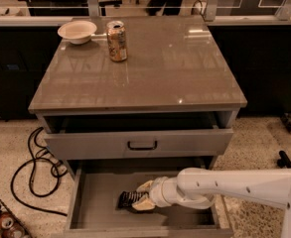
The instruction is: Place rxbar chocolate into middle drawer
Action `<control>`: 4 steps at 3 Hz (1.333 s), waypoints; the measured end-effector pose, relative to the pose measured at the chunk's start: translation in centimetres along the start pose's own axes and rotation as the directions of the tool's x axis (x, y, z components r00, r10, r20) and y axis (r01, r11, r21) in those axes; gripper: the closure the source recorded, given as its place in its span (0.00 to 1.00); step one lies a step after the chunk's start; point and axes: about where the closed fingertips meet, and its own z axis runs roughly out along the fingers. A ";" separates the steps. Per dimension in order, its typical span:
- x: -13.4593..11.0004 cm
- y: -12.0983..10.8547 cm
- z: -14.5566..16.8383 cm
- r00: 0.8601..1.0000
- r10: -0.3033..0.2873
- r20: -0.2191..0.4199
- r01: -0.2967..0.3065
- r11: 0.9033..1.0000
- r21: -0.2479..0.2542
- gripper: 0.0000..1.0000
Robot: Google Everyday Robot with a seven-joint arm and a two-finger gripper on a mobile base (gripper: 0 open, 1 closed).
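While the claw [142, 196] pinches its right end, the rxbar chocolate [129, 199] runs left-to-right inside the middle drawer [99, 195].
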 end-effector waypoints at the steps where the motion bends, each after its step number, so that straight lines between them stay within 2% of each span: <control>1: -0.2 0.2 0.3 1.000 -0.005 0.001 0.005 1.000 -0.008 0.74; 3: -0.3 0.4 0.5 1.000 -0.006 0.002 0.006 1.000 -0.013 0.27; 4: -0.4 0.5 0.6 1.000 -0.007 0.003 0.007 1.000 -0.017 0.00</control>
